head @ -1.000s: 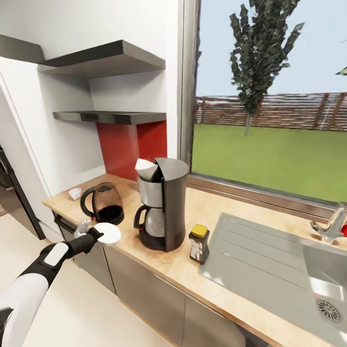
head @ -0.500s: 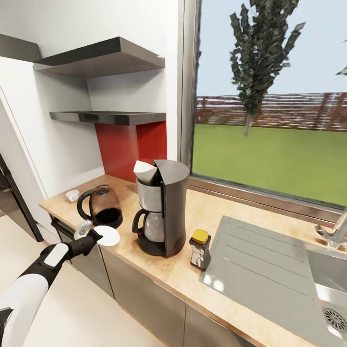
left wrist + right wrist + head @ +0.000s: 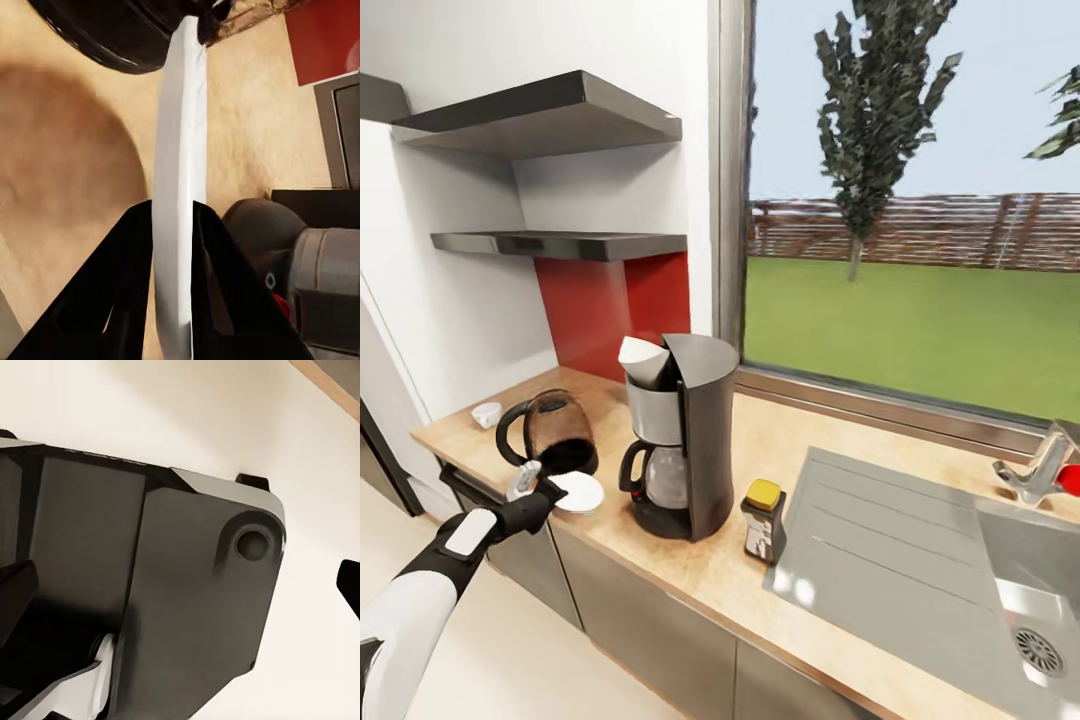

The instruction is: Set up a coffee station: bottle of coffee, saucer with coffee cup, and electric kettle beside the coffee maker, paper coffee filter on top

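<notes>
Lower left of the head view: left hand clamps the saucer by its rim, now low over the counter between kettle and coffee maker; camera panned too. Cup sits far left. Left wrist view: fingers pinch the saucer edge-on. Right wrist view: right hand state unreadable.

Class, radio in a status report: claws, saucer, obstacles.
Left claw shut on saucer, edge-gripped, over counter. Kettle and coffee maker flank it closely. Right claw state unclear.
</notes>
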Available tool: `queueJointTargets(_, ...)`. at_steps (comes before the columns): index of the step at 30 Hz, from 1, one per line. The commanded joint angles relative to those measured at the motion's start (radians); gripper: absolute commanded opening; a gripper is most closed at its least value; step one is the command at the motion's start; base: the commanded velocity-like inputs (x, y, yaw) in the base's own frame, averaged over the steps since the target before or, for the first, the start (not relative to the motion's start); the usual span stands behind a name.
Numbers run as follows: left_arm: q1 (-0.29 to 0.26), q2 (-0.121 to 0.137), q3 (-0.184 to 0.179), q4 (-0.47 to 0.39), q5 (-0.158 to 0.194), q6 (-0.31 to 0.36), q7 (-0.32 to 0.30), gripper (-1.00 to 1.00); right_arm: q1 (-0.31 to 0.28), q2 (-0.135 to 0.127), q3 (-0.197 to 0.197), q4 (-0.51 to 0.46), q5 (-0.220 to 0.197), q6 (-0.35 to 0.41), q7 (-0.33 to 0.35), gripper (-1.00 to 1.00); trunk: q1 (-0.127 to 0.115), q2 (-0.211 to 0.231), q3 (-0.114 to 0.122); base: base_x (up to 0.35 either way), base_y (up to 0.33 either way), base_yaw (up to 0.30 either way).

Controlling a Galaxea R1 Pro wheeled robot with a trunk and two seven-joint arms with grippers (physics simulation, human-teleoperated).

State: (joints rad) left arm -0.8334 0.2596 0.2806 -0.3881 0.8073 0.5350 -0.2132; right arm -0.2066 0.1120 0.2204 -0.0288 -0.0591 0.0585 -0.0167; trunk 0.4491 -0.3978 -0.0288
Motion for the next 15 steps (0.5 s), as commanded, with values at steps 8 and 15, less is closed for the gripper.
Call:
queueJointTargets(8,0.039,-0.005,0.009,0.002,0.001,0.006,-0.003,-1.0,0.0,0.0,0.008,-0.002,-0.006,0.006,-0.002,1.0,0.001,-0.002,-0.002,0.026,0.019,-0.001)
queueJointTargets(15,0.042,-0.028,0.009,0.003,0.0,0.005,-0.003,-1.0,0.0,0.0,0.008,-0.002,-0.006,0.005,-0.002,1.0,0.001,-0.002,-0.002,0.0,0.0,0.0)
